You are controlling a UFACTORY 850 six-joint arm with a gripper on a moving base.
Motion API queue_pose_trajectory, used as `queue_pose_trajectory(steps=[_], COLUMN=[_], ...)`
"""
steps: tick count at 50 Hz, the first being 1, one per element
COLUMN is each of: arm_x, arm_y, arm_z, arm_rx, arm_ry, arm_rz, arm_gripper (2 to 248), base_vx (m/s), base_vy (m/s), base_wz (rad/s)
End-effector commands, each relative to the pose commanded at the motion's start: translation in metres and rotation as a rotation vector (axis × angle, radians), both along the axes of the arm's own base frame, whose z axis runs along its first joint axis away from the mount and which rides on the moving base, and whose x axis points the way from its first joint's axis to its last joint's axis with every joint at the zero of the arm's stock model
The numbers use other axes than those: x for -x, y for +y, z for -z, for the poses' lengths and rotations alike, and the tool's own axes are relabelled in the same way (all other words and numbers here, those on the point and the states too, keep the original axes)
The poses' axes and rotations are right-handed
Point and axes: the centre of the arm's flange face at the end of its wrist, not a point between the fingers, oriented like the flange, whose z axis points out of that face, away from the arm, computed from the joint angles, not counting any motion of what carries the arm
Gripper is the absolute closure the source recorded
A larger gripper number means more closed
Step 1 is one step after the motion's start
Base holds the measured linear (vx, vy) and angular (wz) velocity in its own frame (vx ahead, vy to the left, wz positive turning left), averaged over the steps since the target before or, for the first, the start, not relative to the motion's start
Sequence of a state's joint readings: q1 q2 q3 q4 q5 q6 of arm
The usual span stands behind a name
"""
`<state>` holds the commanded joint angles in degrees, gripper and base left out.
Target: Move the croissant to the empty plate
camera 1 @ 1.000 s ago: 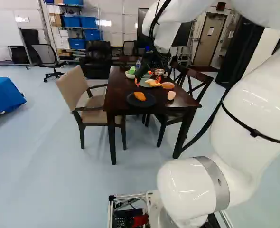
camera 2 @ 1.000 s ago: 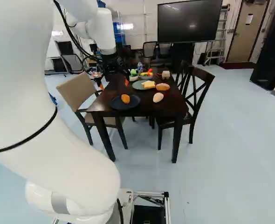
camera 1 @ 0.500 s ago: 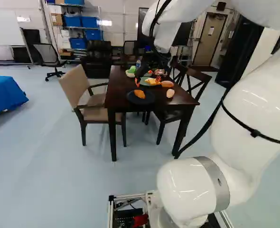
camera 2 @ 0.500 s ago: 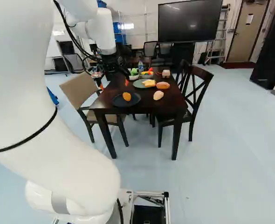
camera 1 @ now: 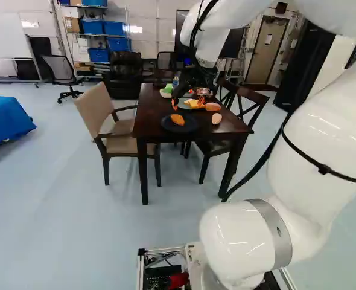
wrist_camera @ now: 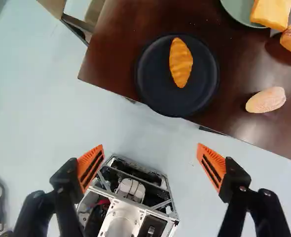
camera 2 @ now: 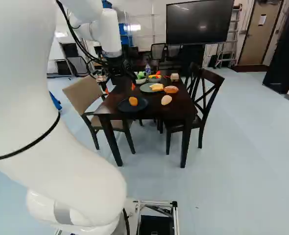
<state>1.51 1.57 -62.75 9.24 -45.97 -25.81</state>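
My gripper hangs high, on the near side of the table; in the wrist view the gripper stands wide open, nothing between its orange pads. Ahead of it lies the orange-brown croissant, on the round dark plate near the table's edge. The same croissant shows on that plate at the middle of the left base view. A green plate farther along the table bears yellow food pieces.
The dark wooden table also carries a pale roll, a browner roll, bowls and a bottle. A beige armchair stands at one side, dark wooden chairs at the other.
The base has moved slightly: table and chairs now sit a touch higher in the base views. My arm holds its pose and the gripper stays open; the croissant has not shifted on its plate.
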Motion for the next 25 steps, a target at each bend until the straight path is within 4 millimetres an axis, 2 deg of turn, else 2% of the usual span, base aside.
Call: queue_pose_trajectory(steps=[25], arm_x=[0.002], arm_y=[-0.002], arm_z=[0.012], arm_rx=[0.003], arm_ry=[-0.033], arm_rz=[0.024], arm_gripper=[3], base_vx=[0.0], base_vy=[0.0], base_wz=[0.0])
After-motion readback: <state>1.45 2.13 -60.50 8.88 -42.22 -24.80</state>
